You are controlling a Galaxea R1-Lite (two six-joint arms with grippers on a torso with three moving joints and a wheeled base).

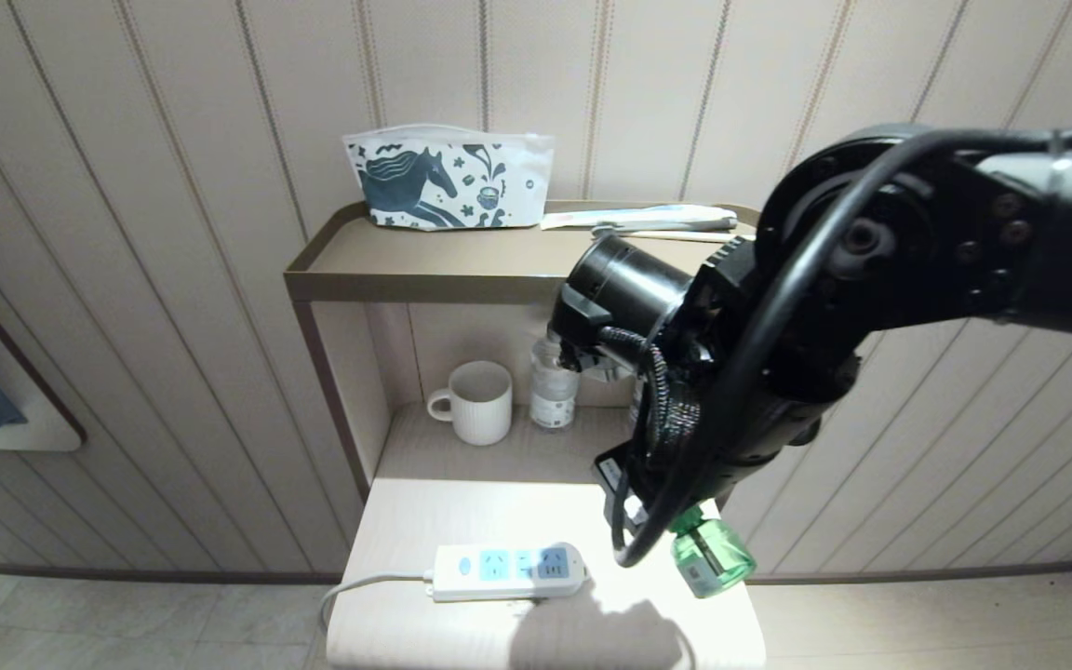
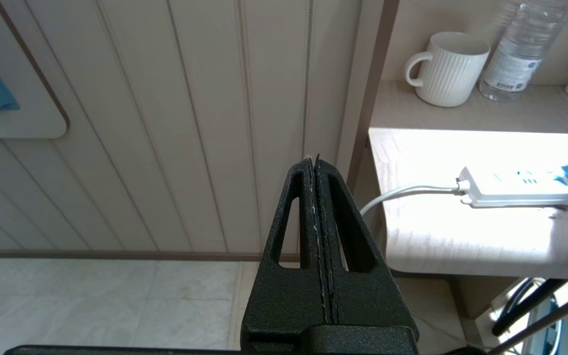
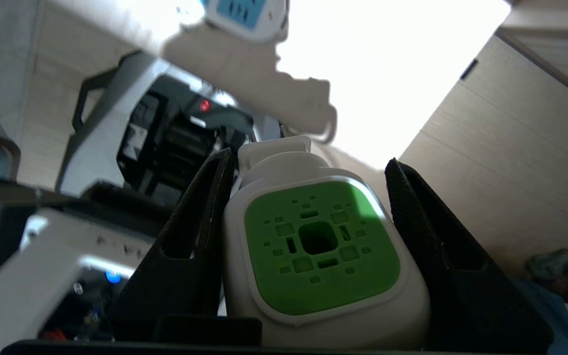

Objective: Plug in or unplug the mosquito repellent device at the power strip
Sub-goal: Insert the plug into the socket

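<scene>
The right gripper (image 3: 308, 207) grasps the repellent device (image 3: 321, 251), hanging in the air at three o'clock from the power strip (image 1: 508, 569). The black arm (image 1: 778, 354) partly hides one water bottle (image 1: 553, 391) beside the mug (image 1: 477, 400). The left gripper (image 2: 316, 167) is clenched, beside the table (image 2: 412, 236).

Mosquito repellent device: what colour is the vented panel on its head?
Green, set in a white casing on the mosquito repellent device; clearest in the right wrist view.

Pale table (image 1: 387, 521) under power strip (image 1: 508, 570).
</scene>
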